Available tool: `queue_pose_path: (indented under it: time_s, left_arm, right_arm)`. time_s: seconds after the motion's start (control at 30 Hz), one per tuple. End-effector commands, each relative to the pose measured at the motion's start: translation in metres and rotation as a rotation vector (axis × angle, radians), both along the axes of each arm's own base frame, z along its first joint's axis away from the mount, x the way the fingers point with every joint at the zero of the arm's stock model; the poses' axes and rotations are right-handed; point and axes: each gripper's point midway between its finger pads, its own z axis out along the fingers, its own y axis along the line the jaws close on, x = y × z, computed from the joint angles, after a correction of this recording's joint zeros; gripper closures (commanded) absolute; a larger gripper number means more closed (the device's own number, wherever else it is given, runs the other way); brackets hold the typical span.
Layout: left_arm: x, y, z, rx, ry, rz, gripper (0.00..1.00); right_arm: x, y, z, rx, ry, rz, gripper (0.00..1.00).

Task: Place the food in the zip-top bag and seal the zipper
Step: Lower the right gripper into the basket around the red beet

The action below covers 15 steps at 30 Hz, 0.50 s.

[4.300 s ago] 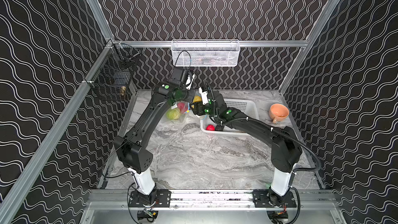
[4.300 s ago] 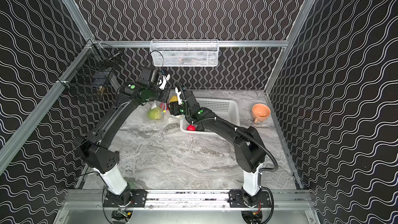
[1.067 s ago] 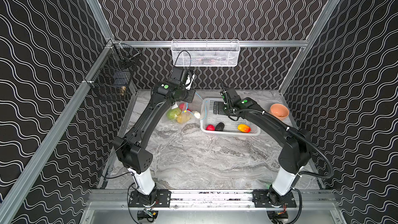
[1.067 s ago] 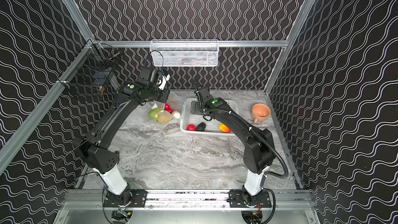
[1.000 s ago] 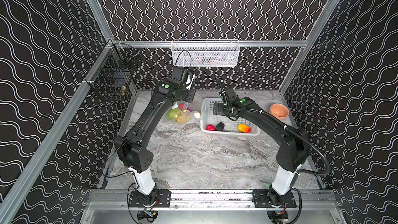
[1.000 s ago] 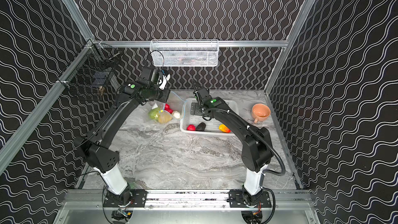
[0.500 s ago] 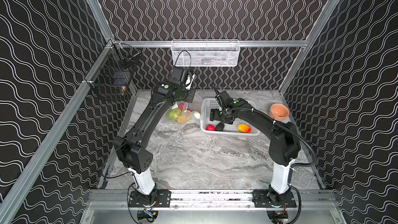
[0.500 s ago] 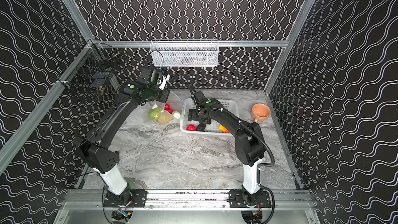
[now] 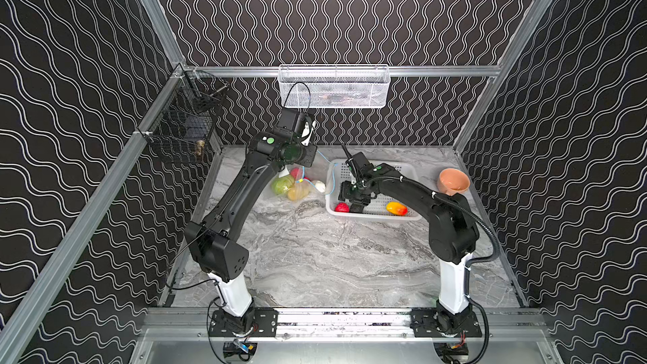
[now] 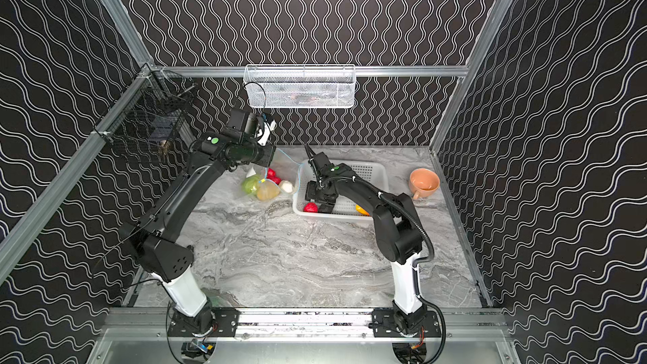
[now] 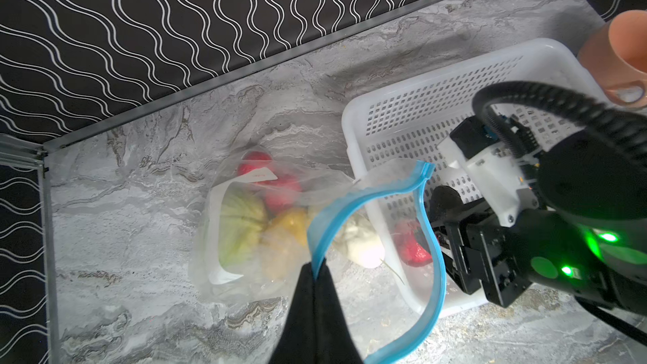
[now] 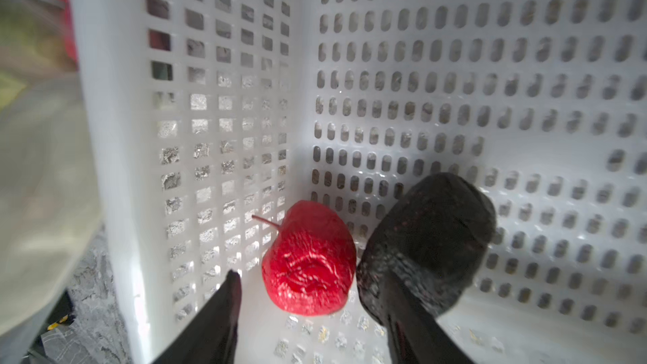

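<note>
**Bag mouth pinched at its blue strip while a wrinkled strawberry is straddled in the basket**

The left gripper (image 11: 317, 267) is seen pressed together on the zipper (image 11: 432, 239), a thin light-blue strip drawn into a wide, wavy loop above the marble-patterned table (image 9: 315, 257). From that strip the zip-top bag (image 11: 245, 285) is draped down to the table as flimsy, crinkled clear film, with a white label patch (image 11: 261, 175) curled across its side. Through the film a ribbed green melon (image 11: 238, 225), a yellow lemon (image 11: 289, 225) and the bagged strawberries (image 11: 280, 190) are shown packed against one another, just beside the white perforated basket (image 11: 420, 106). A white radish (image 11: 360, 243), smooth and rounded, is seen through the loop of the mouth. Whether it is enclosed by the film cannot be told.

The right gripper (image 12: 311, 276) is lowered into a corner of the basket, where one rigid wall is pierced with square holes and the adjoining face with oval slots. Its jaws are held apart, with one black finger (image 12: 224, 309) on each side of a red strawberry (image 12: 308, 239) that is glossy, deeply wrinkled and thin-stalked. A gap is visible at one finger, so no clamp is shown. A dark eggplant (image 12: 434, 236), matt and finely pitted, is found just beside the strawberry. An orange-yellow mango (image 9: 396, 208) is left farther along the basket floor, apart from both. A terracotta cup (image 9: 452, 181) is stood on the table near the basket's far end
</note>
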Motion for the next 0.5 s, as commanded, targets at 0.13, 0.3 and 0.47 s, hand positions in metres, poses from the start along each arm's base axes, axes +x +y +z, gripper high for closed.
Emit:
queue_pose_path:
  time_s: [0.13, 0.3, 0.47]
  left_arm:
    - [0.008, -0.002, -0.001, 0.008, -0.014, 0.001, 1.00]
    - [0.010, -0.002, -0.001, 0.009, -0.013, 0.003, 1.00]
    - [0.009, -0.002, -0.001, 0.010, -0.013, 0.005, 1.00]
  right_arm:
    - [0.007, 0.007, -0.010, 0.033, 0.028, -0.003, 0.38]
    - [0.008, 0.008, -0.020, 0.035, 0.054, -0.007, 0.38]
    - [0.009, 0.011, -0.028, 0.049, 0.075, -0.003, 0.41]
